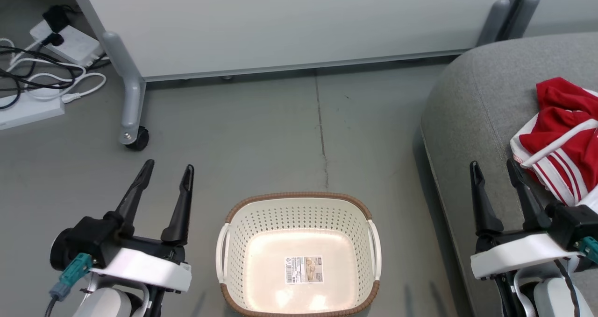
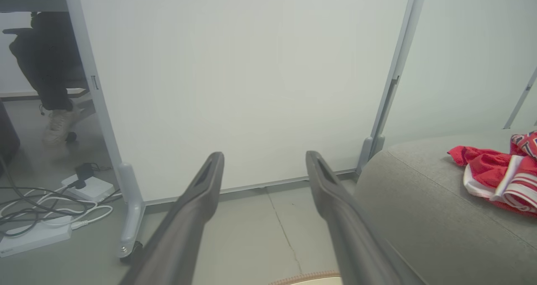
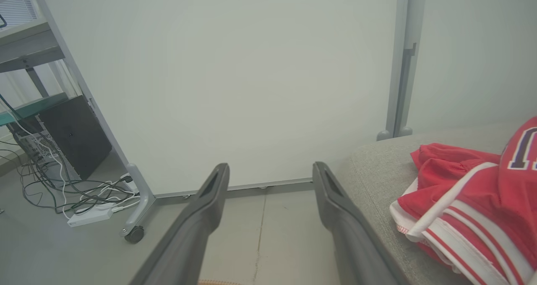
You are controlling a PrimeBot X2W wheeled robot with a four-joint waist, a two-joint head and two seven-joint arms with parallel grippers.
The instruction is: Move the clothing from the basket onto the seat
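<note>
- The basket (image 1: 299, 196) stands on the grey floor (image 1: 261, 135) between the two arms, and its pale bottom and a printed label (image 1: 303, 269) lie in plain sight
- The clothing (image 1: 563, 135) lies in a rumpled red heap with white stripes on the seat (image 1: 467, 97), to the right of the basket and well apart from it
- In the right wrist view one piece shows dark numerals edged in white
- The left gripper (image 1: 168, 165) hangs over the floor just left of the basket, its fingers spread wide and gripping nothing
- The right gripper (image 1: 493, 164) hangs over the seat's near edge, close beside the clothing, its fingers likewise spread and gripping nothing
- Behind stands a white panel (image 1: 289, 23) on a wheeled frame, with cables (image 1: 42, 79) on the floor at its left
- The left wrist view shows a person's leg (image 2: 50, 79) beyond the panel
</note>
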